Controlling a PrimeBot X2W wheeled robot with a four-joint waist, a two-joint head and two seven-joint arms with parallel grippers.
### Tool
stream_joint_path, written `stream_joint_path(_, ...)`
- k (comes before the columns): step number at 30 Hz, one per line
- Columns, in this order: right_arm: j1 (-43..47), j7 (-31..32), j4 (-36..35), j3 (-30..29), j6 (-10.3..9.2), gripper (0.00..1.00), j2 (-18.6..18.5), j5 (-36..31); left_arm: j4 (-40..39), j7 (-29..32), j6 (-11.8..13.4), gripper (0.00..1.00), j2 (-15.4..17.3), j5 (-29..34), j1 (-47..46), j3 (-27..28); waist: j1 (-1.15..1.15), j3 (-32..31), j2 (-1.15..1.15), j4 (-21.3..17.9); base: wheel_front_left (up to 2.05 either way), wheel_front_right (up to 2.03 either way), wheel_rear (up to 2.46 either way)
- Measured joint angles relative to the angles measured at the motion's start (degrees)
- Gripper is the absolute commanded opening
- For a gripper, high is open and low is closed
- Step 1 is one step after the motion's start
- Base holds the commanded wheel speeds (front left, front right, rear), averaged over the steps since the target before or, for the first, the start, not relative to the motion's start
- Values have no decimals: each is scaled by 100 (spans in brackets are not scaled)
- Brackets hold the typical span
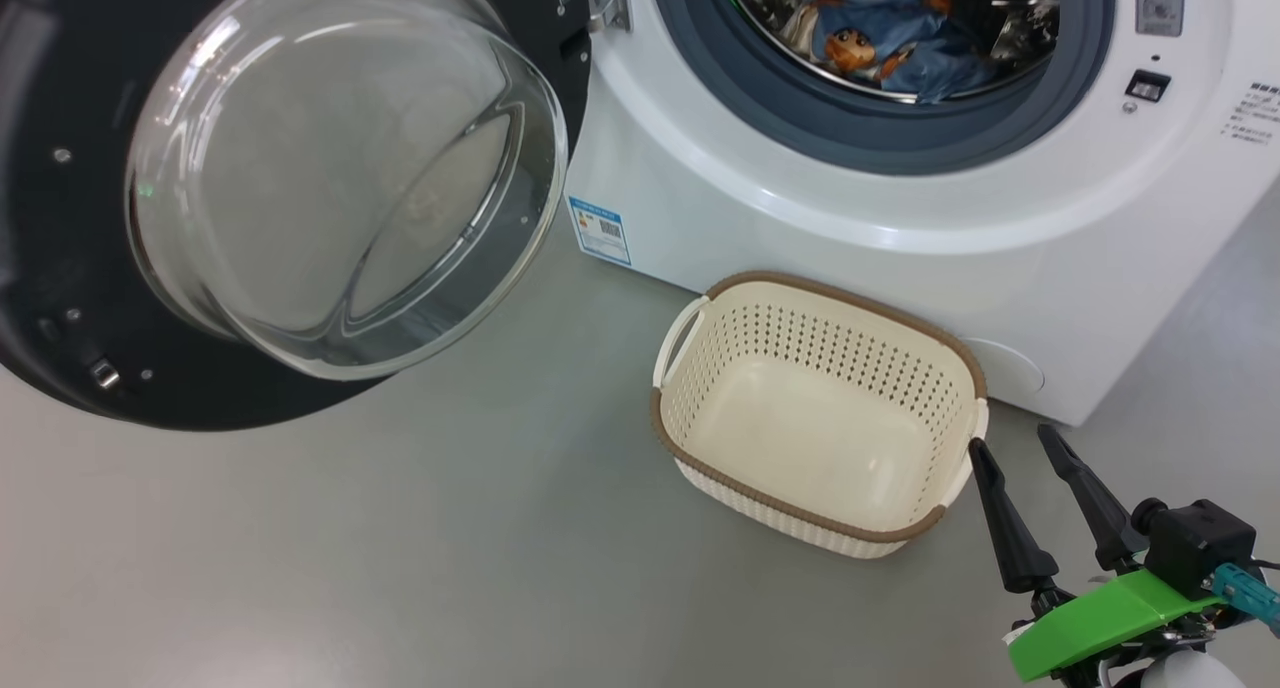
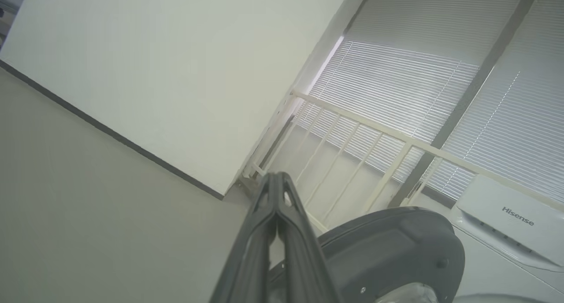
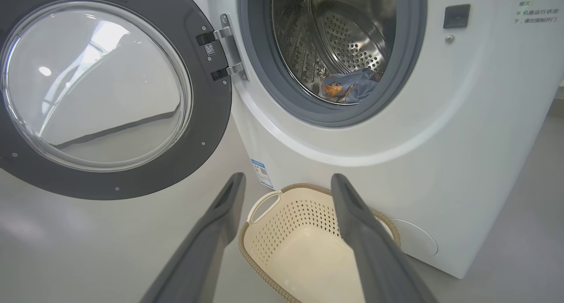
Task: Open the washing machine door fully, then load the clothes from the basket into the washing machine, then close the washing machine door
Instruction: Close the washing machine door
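The washing machine (image 1: 900,238) (image 3: 440,153) stands with its door (image 1: 60,298) (image 3: 202,131) swung wide to the left. Light-blue clothes (image 1: 890,28) (image 3: 348,87) with orange-brown faces lie inside the steel drum. On the floor in front sits the cream basket (image 1: 700,408) (image 3: 264,241) with nothing in it. My right gripper (image 1: 1010,446) (image 3: 286,182) is open, low at the right, just beside the basket's right end. My left gripper (image 2: 275,177) is shut on nothing, its fingers pressed together, and it points past the door's dark outer rim (image 2: 396,250) toward a wall corner.
Grey floor (image 1: 400,528) spreads left and in front of the basket. A white wall (image 2: 176,74), a pale railing (image 2: 352,118), window blinds and a white Hisense appliance (image 2: 511,219) show in the left wrist view.
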Motion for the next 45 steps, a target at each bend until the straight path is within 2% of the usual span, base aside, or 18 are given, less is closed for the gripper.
stream_joint_path(4,-5,0,-40,2,0,100,-5,-10,816,545,0,0,487,-1122,-630,-149,0,172,0,-19,0,0,0)
stream_joint_path(6,-10,0,-46,4,0,100,-24,-12,1133,768,0,0,695,-1450,-833,-234,0,256,0,-49,0,0,0)
stream_joint_path(11,-29,0,-60,-10,0,100,-71,-52,1697,1606,1,0,901,-2460,-1241,-281,0,458,0,-130,0,0,0)
stream_joint_path(14,-37,0,-81,-34,0,100,-127,-52,1934,2116,1,0,948,-2789,-1358,-361,0,578,0,-157,0,0,0)
stream_joint_path(19,-113,0,-118,-47,0,100,-215,-53,2201,2507,1,0,1199,-2987,-1488,-471,0,743,0,-189,0,0,0)
stream_joint_path(28,-152,0,-179,-71,0,100,-349,-104,2229,3014,1,0,1213,-3160,-1549,-724,0,908,0,-168,0,0,0)
stream_joint_path(45,-154,0,-236,-12,0,100,-424,-109,2140,2973,1,0,1239,-3189,-1499,-971,0,1038,0,-224,0,0,0)
